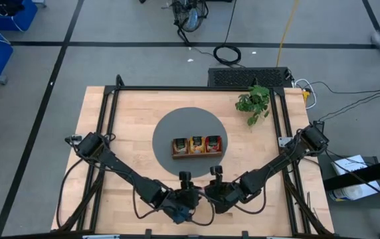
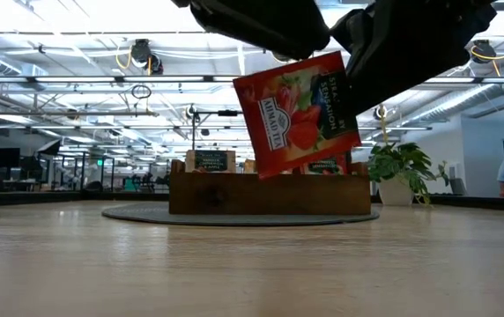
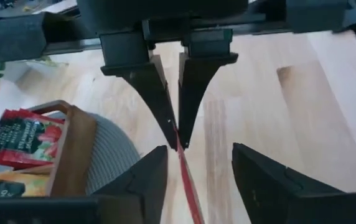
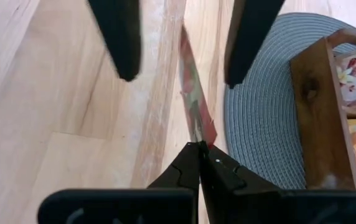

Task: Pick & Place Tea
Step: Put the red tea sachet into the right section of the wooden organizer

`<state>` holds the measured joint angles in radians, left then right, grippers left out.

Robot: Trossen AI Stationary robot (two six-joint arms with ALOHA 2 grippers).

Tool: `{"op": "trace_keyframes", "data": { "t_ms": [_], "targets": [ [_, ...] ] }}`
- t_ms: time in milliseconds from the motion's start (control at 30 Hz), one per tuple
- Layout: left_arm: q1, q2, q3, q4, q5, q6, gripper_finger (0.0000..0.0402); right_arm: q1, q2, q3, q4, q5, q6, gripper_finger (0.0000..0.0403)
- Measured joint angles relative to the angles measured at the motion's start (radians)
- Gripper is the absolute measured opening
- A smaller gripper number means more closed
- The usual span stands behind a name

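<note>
The right gripper's (image 4: 200, 149) fingers pinch a red printed tea sachet (image 2: 298, 113) above the wooden bench (image 2: 252, 264); the left gripper's (image 3: 193, 165) fingers straddle it, open.

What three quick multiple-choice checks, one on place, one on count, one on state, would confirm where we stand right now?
1. Where does the wooden tray sit?
A. On the round grey mat
B. On bare wood by the plant
C. At the table's left edge

2. How many compartments does the tray show?
A. Two
B. Three
C. Five

3. What holds the red tea sachet?
A. It lies flat on the table
B. The right gripper, shut on its edge
C. It stands in the tray

Answers:
1 A, the high view shows the tray in the middle of the mat.
2 B, three sections lie side by side.
3 B, the right wrist view shows the fingertips pinching the sachet, while the left gripper stands open around it.
</note>
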<state>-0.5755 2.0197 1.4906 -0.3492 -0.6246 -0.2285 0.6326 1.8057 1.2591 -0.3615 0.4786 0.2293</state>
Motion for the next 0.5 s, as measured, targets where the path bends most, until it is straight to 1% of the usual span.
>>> {"op": "trace_keyframes", "data": {
  "t_ms": [133, 233, 400, 500],
  "targets": [
    [0.015, 0.0, 0.0, -0.024, 0.049, -0.019, 0.0196, 0.001, 0.0, 0.0, 0.007, -0.003, -0.006, 0.0],
    [0.023, 0.0, 0.002, -0.033, 0.064, -0.027, 0.0194, 0.001, 0.0, 0.0, 0.028, -0.007, -0.023, 0.0],
    [0.028, 0.0, 0.002, -0.043, 0.065, -0.025, 0.0167, 0.001, 0.0, -0.001, 0.038, -0.007, -0.034, 0.0],
    [0.028, 0.0, 0.001, -0.046, 0.066, -0.026, 0.0142, 0.001, 0.0, -0.001, 0.04, -0.007, -0.035, 0.0]
  ]
}}
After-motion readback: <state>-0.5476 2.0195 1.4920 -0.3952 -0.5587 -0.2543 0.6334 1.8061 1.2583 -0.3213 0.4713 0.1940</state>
